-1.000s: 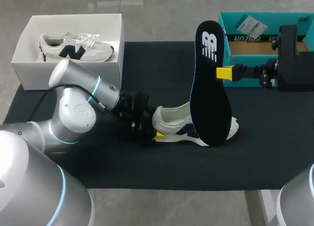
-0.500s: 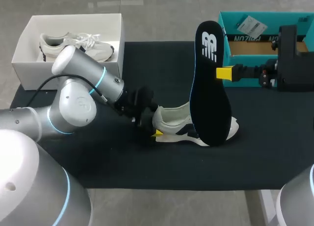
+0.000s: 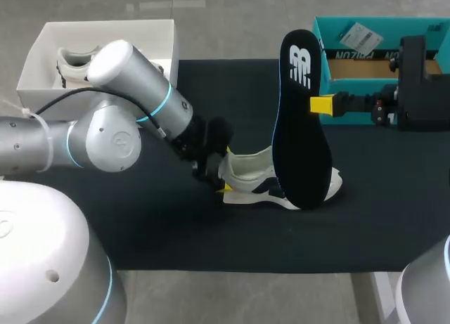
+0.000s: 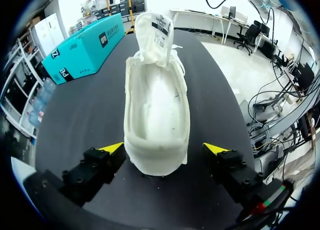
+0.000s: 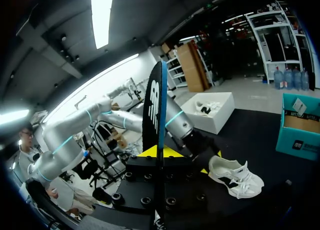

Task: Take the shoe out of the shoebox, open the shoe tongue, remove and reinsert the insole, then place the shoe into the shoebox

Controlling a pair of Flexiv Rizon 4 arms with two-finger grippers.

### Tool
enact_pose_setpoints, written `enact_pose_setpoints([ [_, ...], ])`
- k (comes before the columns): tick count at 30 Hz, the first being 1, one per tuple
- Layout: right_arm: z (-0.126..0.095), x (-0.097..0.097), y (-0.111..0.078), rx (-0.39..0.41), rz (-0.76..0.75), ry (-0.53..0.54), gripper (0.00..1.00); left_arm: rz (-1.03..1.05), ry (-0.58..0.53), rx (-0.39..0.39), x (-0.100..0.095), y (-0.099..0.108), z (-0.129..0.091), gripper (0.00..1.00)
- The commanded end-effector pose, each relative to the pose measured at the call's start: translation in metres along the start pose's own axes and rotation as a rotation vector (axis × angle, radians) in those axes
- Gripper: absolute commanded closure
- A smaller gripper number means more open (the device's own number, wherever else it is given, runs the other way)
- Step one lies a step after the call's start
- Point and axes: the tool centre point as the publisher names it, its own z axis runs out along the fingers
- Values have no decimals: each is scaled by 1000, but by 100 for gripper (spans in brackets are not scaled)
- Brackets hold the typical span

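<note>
Shoe (image 3: 247, 171): off-white, dark side mark, white sole.
Insole (image 3: 302, 141): black, white logo at one end, light-blue rim.
Teal box (image 3: 351, 55): teal, dark lettering, brown inside, white label.
White box (image 3: 140, 36): plain white.
Second shoe (image 3: 70, 60): white and cream.
Table (image 3: 211, 232): black.
Left gripper (image 4: 162, 150): black, yellow tips.
Right gripper (image 5: 160, 151): black, yellow tips.
Left arm (image 3: 119, 127): silver, light-blue rings.

Soft, even light from overhead fills the head view. The black matte tabletop (image 3: 140, 218) shows no glare, while the glossy silver left arm (image 3: 105, 138) carries pale highlights. In the left wrist view the white fabric shoe (image 4: 156, 115) is bright, almost washed out, above a faint shadow. The right wrist view is dim, and the black flat insole (image 5: 154, 105) is dark against the light behind it.
</note>
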Motion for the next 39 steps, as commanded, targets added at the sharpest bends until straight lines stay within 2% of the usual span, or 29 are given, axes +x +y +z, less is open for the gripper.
enact_pose_setpoints([
  [1, 3, 0, -1, -2, 1, -2, 100, -1, 1, -34, 0, -2, -1, 0],
  [16, 3, 0, -1, -2, 1, -2, 100, -1, 1, -34, 0, -2, -1, 0],
  [23, 3, 0, -1, -2, 1, -2, 100, -44, 8, -143, -3, 6, -11, 0],
  [26, 3, 0, -1, -2, 1, -2, 100, -58, 8, -157, -4, 8, -16, 0],
  [39, 3, 0, -1, -2, 1, -2, 100, -63, -30, -350, -4, -11, -41, 0],
])
